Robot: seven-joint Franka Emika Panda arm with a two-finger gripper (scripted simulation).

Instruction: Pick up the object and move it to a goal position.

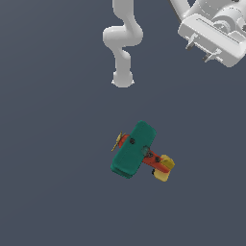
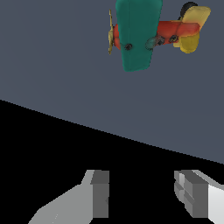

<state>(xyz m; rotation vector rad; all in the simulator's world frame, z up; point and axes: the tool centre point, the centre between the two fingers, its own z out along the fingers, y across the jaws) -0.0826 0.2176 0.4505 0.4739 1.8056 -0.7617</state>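
While the jaws gape empty, the toy biplane (image 1: 139, 151) rests on a plain slate-grey surface (image 1: 48, 168).

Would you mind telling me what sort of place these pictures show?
Most likely a bare simulated test scene: a featureless grey floor, a white robot arm with its gripper open, and a lone toy biplane.

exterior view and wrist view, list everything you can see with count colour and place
biplane: 1, teal-green wings, red body, yellow tail and propeller; on the floor near the middle of the exterior view, propeller toward that view's left, tail toward its right; untouched
floor: 1, dark grey-blue, under the biplane
arm: 1, white, at the top of the exterior view, its base behind the biplane
gripper: 1, white with grey fingers, open, empty, well away from the biplane
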